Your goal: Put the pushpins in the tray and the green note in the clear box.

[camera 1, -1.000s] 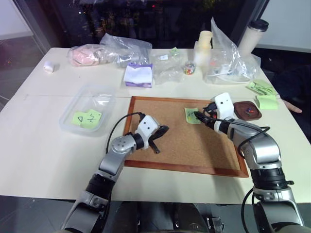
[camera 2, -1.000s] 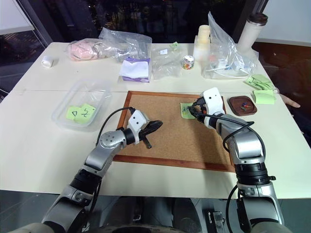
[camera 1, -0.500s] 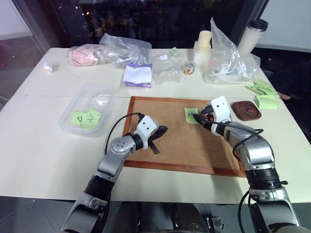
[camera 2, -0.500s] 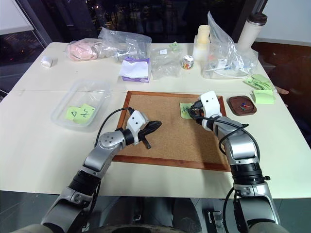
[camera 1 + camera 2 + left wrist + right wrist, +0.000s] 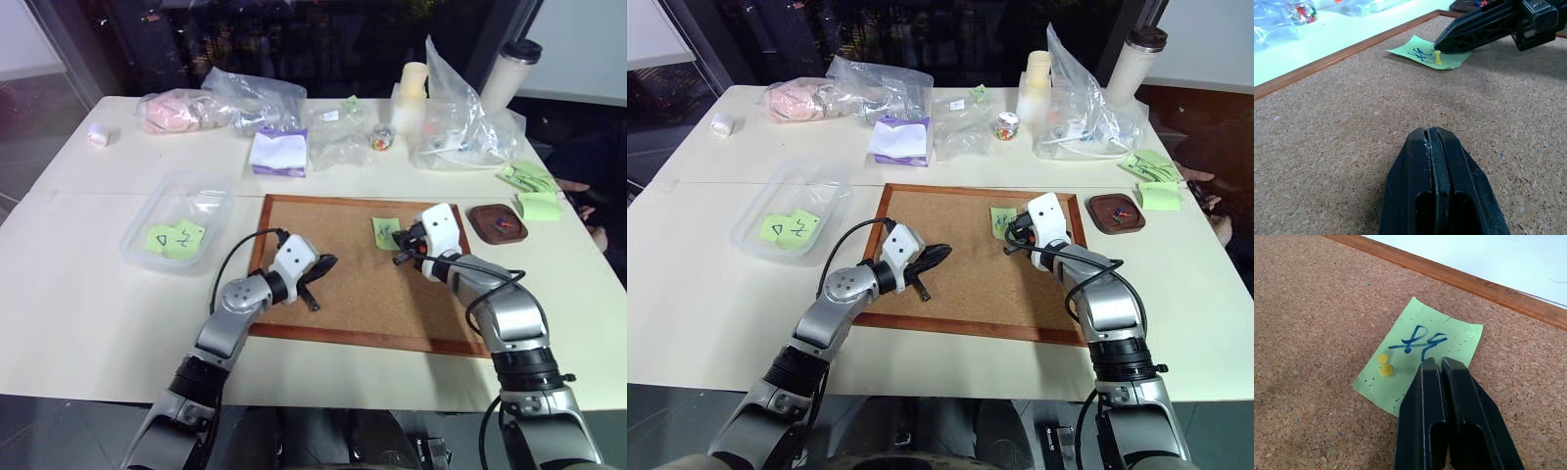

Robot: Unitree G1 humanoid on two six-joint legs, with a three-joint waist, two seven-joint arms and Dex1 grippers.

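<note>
One yellow pushpin stands upright in the green note, which lies flat on the cork board near the board's far right corner. You have the right gripper closed, fingers pressed together with nothing between them, its tips resting over the near edge of the note just beside the pin. Blue handwriting shows on the note between the pin and the fingertips. From the left wrist camera you can see the same right gripper lying low over the note's edge, close to the pin.

Your left gripper is also closed and empty, held low over bare cork toward the left half of the board, well apart from the note.

You will find the tray on the table just off the board's right edge, with a few small red and blue pins in it. The clear box sits on the table to the left of the board and holds two green slips with black marks. Further green slips lie beyond the tray. Clear bags and a small jar line the far side of the table.
</note>
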